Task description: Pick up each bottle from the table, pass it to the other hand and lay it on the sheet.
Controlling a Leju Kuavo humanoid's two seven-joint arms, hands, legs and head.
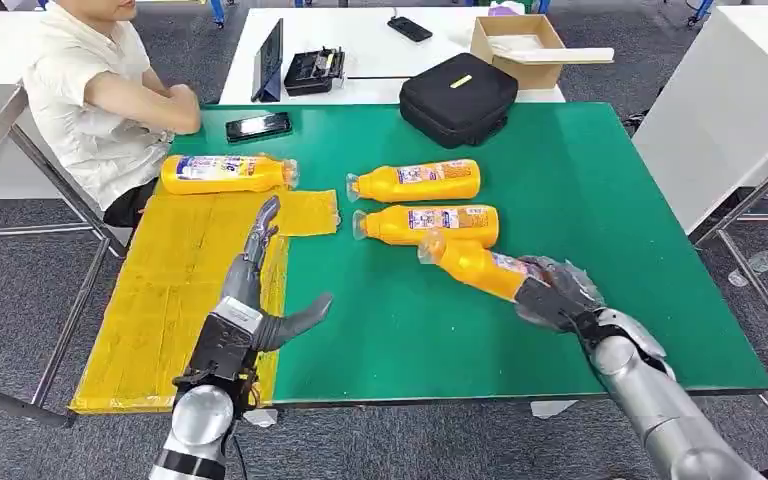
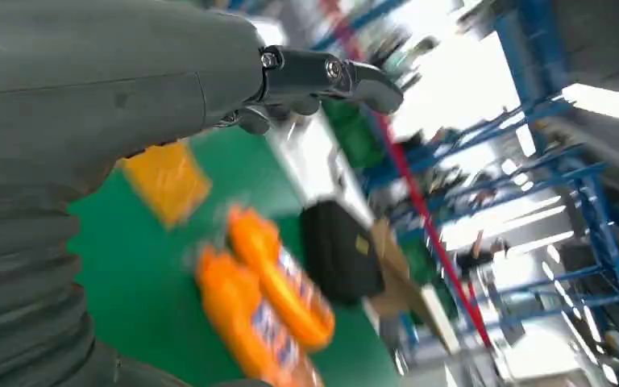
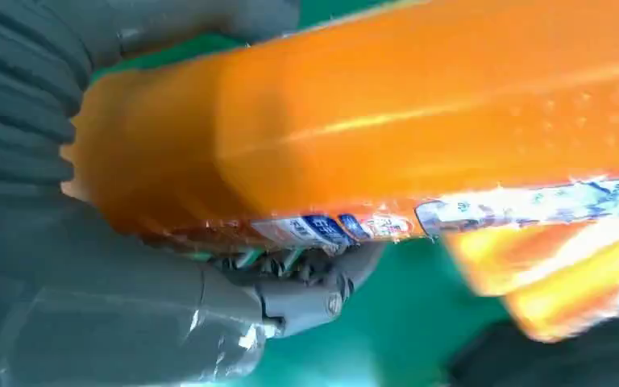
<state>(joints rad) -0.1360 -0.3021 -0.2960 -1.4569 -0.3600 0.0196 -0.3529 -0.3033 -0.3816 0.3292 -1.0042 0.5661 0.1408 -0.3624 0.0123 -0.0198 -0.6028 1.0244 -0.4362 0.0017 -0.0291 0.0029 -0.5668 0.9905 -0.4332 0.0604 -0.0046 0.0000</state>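
Head view: right hand point(image 1: 552, 297) gripping an orange bottle point(image 1: 470, 264) over the green counter point(image 1: 600, 230), left hand point(image 1: 260, 290) spread wide, holding nothing, above the yellow sheet point(image 1: 170, 290), one bottle lying on the sheet point(image 1: 225, 173), two more bottles on the counter point(image 1: 415, 182), left wrist view: fingers point(image 2: 322, 76) apart, right wrist view: bottle in the grip.

1 bottle point(image 1: 225, 173) lies on the sheet point(image 1: 165, 300) at the table's point(image 1: 600, 300) left, 2 bottles point(image 1: 415, 181) right of it.

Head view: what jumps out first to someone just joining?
The right hand grips an orange bottle by its base, near the table's front right. Two more bottles lie on the green table; one bottle lies on the yellow sheet, where the left hand hovers open.
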